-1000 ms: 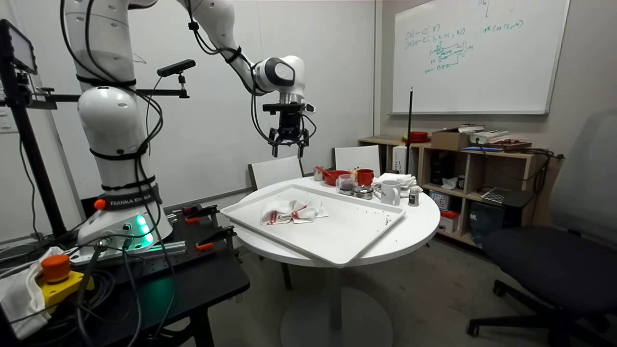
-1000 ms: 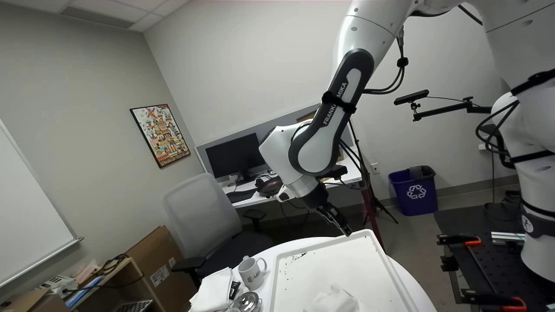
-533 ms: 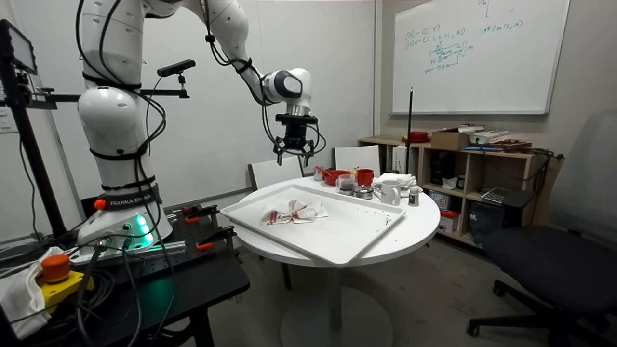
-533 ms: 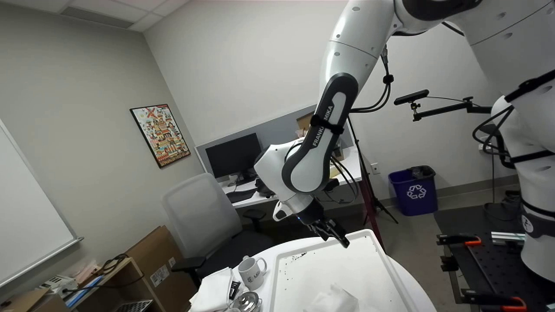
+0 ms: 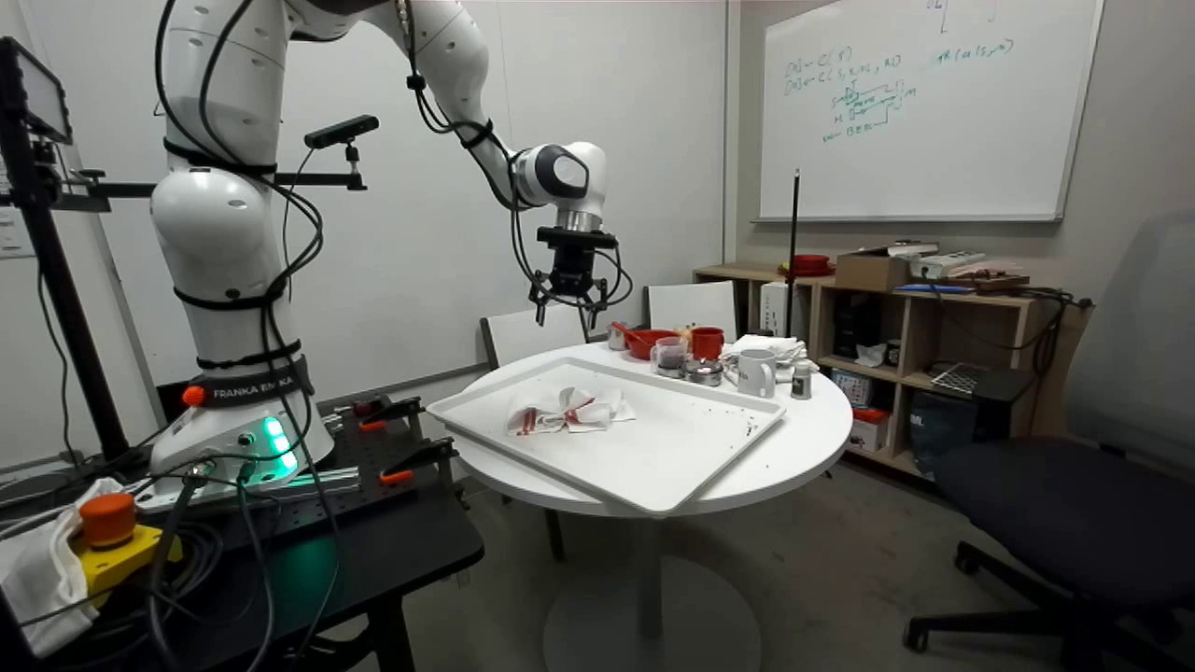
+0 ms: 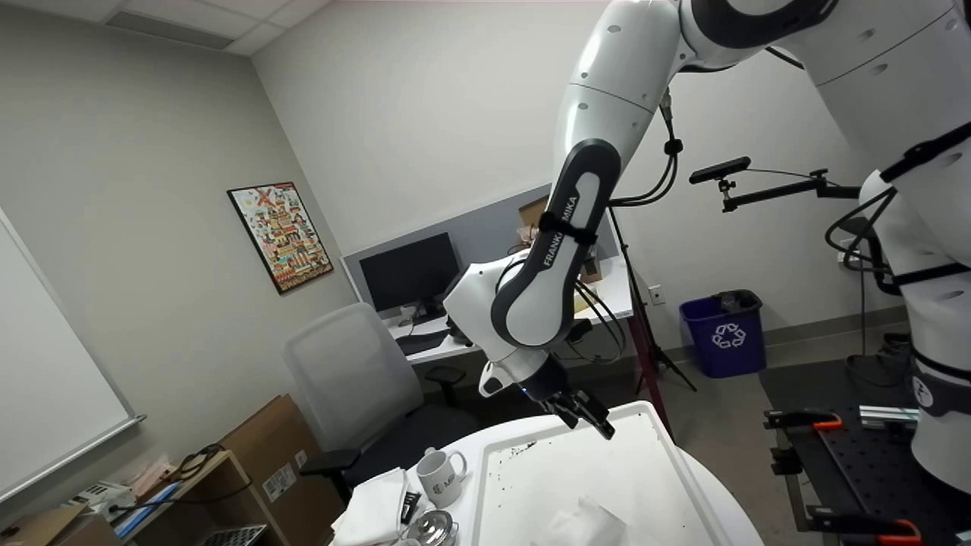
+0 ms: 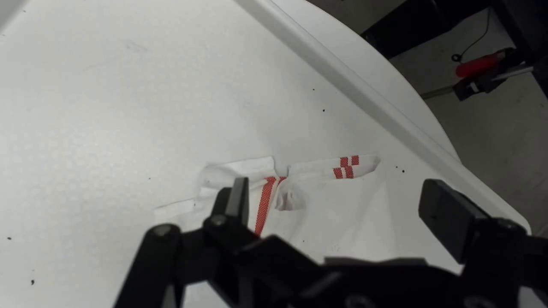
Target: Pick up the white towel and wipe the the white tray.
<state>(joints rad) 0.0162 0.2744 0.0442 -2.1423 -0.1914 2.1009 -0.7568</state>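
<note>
The white towel (image 5: 569,411) with red stripes lies crumpled on the white tray (image 5: 672,457), towards the robot's side. In an exterior view only the top of the towel (image 6: 580,527) shows at the bottom edge. My gripper (image 5: 566,318) is open and empty, pointing down, well above the tray and towel. In the wrist view the fingers of the gripper (image 7: 336,205) stand wide apart. The towel (image 7: 265,196) lies below, between and left of them, and the left finger hides part of it. Dark specks (image 6: 523,448) lie on the tray.
The tray sits on a round white table (image 5: 822,439). Along its far side stand a grey mug (image 5: 754,373), a red mug (image 5: 707,343), a red bowl (image 5: 644,345), a metal-lidded jar (image 5: 703,371), a small shaker (image 5: 801,383) and folded white cloths (image 5: 770,350).
My gripper has moved down and a little to the right in the exterior view with the whole robot, mostly in the earlier half second. It stays open. The towel and tray have not moved.
</note>
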